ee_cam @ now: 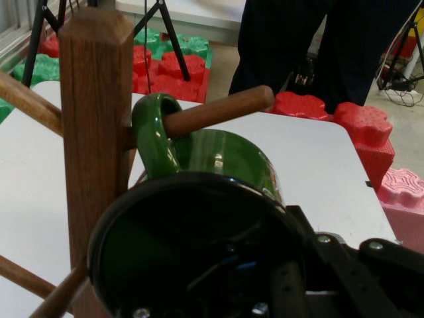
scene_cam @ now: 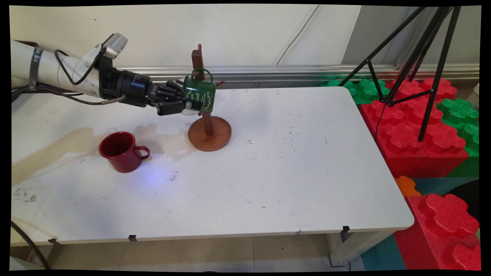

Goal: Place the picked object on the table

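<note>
A green mug (scene_cam: 199, 96) with white lettering lies on its side against the wooden mug tree (scene_cam: 209, 132). Its handle (ee_cam: 154, 126) is threaded over a peg (ee_cam: 218, 109) of the post (ee_cam: 93, 132). My gripper (scene_cam: 186, 102) comes in level from the left and is shut on the mug's rim, one finger inside the dark opening and one outside, as the hand view (ee_cam: 281, 268) shows. A red mug (scene_cam: 122, 151) stands upright on the white table (scene_cam: 287, 172), left of the tree's round base, handle to the right.
Red and green foam blocks (scene_cam: 422, 130) are stacked past the table's right edge, with a black tripod (scene_cam: 414, 57) standing on them. In the hand view a person in dark trousers (ee_cam: 318, 46) stands beyond the far end of the table. Other pegs (ee_cam: 26, 99) stick out of the post.
</note>
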You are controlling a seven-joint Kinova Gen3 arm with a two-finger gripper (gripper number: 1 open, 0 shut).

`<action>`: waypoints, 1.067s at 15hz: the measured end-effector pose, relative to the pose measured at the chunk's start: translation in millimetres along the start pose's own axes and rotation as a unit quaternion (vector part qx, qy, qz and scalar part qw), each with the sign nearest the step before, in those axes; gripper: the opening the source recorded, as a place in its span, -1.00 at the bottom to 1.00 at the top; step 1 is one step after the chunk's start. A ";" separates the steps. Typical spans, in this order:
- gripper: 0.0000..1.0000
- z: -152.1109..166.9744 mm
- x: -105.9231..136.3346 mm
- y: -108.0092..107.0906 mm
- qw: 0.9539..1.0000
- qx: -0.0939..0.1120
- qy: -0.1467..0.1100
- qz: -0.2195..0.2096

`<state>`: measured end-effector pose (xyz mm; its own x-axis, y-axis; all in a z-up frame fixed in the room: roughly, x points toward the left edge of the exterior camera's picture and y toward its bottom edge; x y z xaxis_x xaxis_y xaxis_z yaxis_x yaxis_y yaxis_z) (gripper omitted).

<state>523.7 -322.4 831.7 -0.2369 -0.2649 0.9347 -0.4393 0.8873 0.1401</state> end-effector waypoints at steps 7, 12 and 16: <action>-1.00 -0.5 5.4 4.1 1.000 -0.011 0.003 0.007; -1.00 -3.9 11.2 14.9 1.000 -0.026 0.006 0.015; -1.00 -8.5 15.1 25.6 0.999 -0.038 0.007 0.021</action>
<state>516.2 -300.5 852.1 -0.2404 -0.2224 0.9448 -0.3620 0.9237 0.1254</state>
